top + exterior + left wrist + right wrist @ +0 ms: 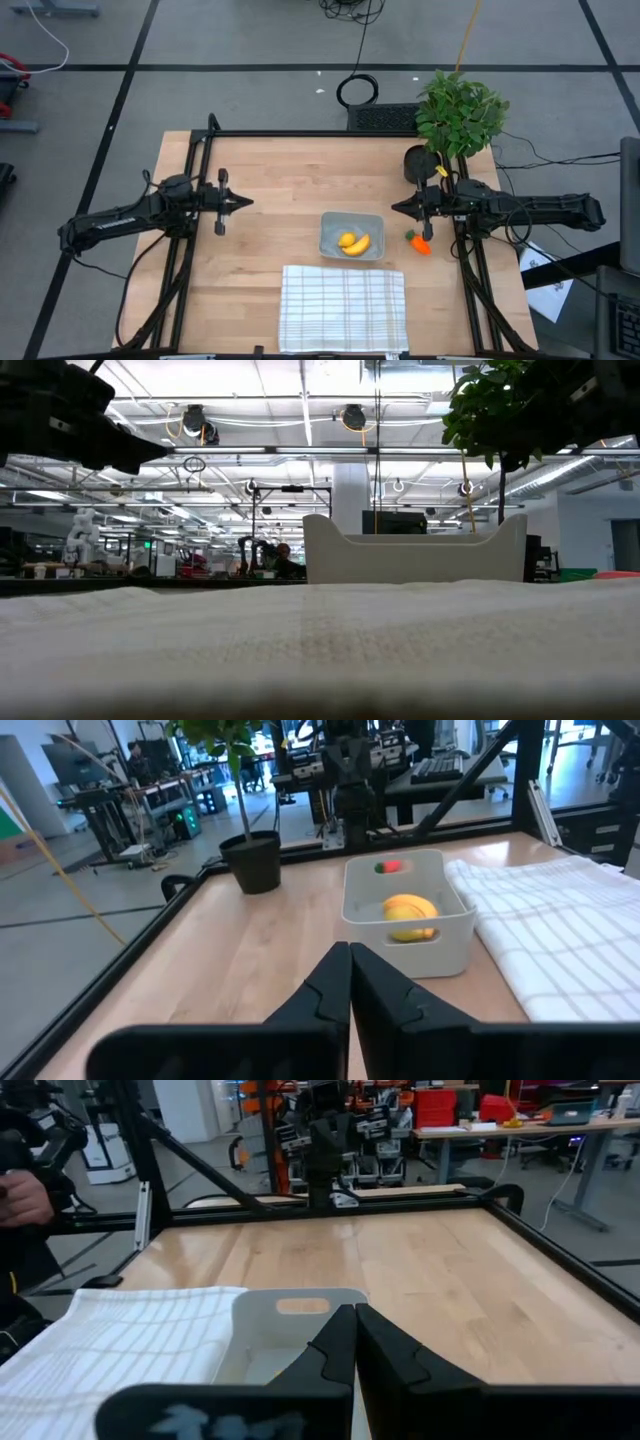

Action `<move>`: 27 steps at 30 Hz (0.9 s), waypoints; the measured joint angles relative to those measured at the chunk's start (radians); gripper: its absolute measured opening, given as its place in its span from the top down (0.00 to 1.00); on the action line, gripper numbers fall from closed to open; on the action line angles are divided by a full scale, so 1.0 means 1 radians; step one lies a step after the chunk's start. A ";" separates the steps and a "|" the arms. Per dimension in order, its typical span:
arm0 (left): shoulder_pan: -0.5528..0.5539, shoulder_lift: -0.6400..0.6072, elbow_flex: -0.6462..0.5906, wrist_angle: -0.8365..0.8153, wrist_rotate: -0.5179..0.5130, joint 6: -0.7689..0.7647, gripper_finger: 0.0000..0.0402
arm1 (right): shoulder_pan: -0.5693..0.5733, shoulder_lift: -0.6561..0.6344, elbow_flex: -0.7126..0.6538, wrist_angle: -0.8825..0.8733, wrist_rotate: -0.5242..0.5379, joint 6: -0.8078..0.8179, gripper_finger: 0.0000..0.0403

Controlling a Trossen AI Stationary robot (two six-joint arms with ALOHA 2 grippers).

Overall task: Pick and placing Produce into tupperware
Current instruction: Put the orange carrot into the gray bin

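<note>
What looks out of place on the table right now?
Only the small orange toy carrot with green top: it lies on the bare wood just right of the small rectangular opaque plastic container, while the curved yellow toy banana and the small yellow-orange lump sit inside.

The small rectangular grey container (351,235) sits upright just right of the high view's centre. Inside it lie a curved yellow banana (357,246) and what looks like a small yellow lemon (346,239), touching. The orange carrot (421,243) with a green top lies on the wood right of the container.
</note>
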State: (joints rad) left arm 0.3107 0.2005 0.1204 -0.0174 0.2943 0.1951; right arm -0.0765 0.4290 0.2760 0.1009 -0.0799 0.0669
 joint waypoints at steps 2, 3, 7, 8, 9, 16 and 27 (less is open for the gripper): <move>0.000 0.000 0.000 0.000 -0.002 0.000 0.98 | 0.000 0.000 0.000 0.000 0.000 0.000 1.00; 0.000 0.000 0.000 0.000 -0.004 0.001 0.98 | 0.000 0.000 0.000 0.000 -0.001 0.000 1.00; 0.000 0.000 0.000 0.005 -0.005 0.003 0.99 | 0.000 0.000 0.001 -0.001 -0.004 0.032 1.00; 0.000 0.000 0.000 0.008 -0.006 0.002 0.99 | 0.000 0.000 0.009 -0.018 -0.005 0.046 1.00; 0.000 0.000 0.000 0.011 -0.006 0.002 0.98 | 0.001 0.001 0.025 -0.041 -0.014 0.053 1.00; 0.000 0.000 0.000 0.014 -0.007 0.000 0.94 | 0.061 0.087 0.273 -0.444 -0.015 0.095 1.00; 0.000 0.002 0.000 0.021 -0.008 0.001 0.94 | 0.124 0.228 0.459 -0.790 0.026 0.205 1.00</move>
State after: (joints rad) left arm 0.3107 0.2024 0.1204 0.0036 0.2867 0.1964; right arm 0.0474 0.6574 0.7348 -0.6887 -0.0544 0.2723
